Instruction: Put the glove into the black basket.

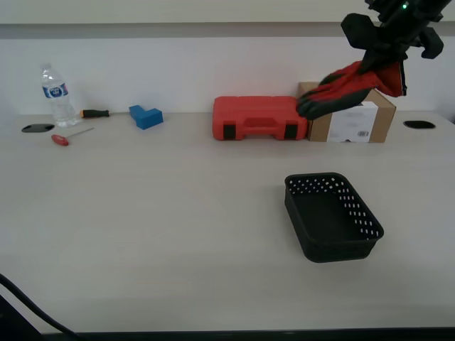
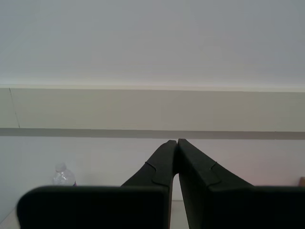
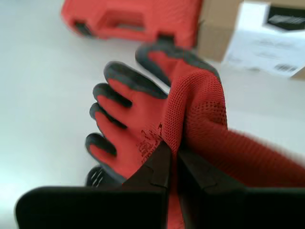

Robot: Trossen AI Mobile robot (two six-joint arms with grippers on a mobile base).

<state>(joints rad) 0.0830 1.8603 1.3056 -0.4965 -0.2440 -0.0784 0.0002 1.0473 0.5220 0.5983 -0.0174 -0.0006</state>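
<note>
My first gripper (image 3: 172, 149) is shut on the red knit glove (image 3: 190, 114), pinching its fabric, with the dark grey fingertips hanging away from the jaws. In the exterior view that arm is at the upper right and holds the glove (image 1: 346, 89) high in the air, in front of the cardboard box. The black basket (image 1: 332, 216) stands open and empty on the table, below and nearer than the glove. My second gripper (image 2: 177, 142) is shut and empty, pointing at the wall above the table; it does not show in the exterior view.
A red plastic tool case (image 1: 259, 118) and a cardboard box (image 1: 359, 121) stand at the back of the table. A water bottle (image 1: 57, 96), two screwdrivers (image 1: 70, 136) and a blue block (image 1: 146, 116) lie at the back on the exterior view's left. Cable holes (image 1: 419, 124) sit near both back corners.
</note>
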